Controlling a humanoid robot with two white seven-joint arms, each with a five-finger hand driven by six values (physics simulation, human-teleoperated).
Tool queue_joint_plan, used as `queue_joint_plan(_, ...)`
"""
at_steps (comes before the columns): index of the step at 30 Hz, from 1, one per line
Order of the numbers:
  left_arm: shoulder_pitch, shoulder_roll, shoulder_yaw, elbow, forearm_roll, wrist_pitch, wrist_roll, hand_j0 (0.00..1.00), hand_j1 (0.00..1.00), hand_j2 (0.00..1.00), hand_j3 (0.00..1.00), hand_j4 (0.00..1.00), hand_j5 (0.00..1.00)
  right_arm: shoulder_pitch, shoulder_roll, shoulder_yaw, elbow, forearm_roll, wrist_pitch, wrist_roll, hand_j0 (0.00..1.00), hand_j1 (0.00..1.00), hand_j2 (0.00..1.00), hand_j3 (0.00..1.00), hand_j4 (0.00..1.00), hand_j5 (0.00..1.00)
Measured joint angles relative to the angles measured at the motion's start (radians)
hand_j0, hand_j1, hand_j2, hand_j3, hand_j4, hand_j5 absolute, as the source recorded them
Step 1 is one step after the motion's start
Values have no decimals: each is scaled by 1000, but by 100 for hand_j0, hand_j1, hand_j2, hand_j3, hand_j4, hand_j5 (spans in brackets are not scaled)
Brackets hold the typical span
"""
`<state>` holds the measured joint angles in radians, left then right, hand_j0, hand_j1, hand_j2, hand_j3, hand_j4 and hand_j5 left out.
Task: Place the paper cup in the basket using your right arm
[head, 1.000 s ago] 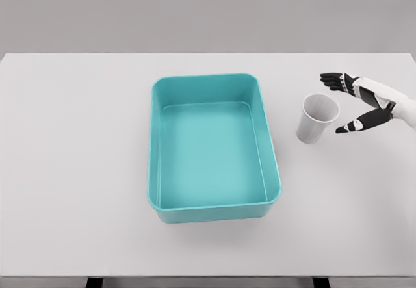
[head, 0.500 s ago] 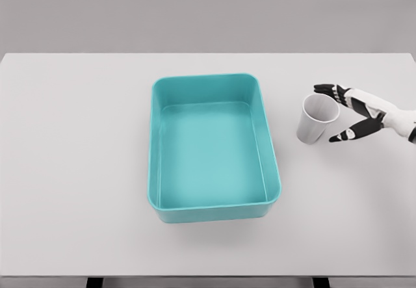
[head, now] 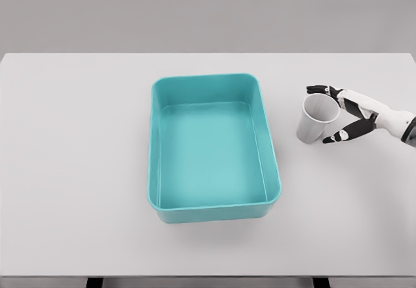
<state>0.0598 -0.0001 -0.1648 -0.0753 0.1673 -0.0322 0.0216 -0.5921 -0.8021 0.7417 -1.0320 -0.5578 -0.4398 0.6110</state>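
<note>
Paper cup (head: 318, 118) upright on the white surface (head: 78, 171), toward its right edge, just beside the right wall of the teal basket (head: 268, 146) but apart from it. Basket sits near the middle of the surface, nothing inside. Right robot hand (head: 339, 113) enters from the right edge, fingers spread around the cup: dark fingertips (head: 318, 89) at the far rim, thumb at the near side. Released, not clamped; contact cannot be confirmed.
</note>
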Motion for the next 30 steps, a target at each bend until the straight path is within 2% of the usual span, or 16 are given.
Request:
queue_joint_plan(26, 0, 0, 0, 0, 0, 0, 0, 100, 100, 100, 100, 100, 100, 0, 7, 0, -31, -1, 7, 0, 97, 97, 97, 97, 97, 97)
queue_joint_plan(30, 0, 0, 0, 0, 0, 0, 0, 100, 100, 100, 100, 100, 100, 0, 7, 0, -34, -2, 8, 0, 89, 89, 89, 89, 89, 89)
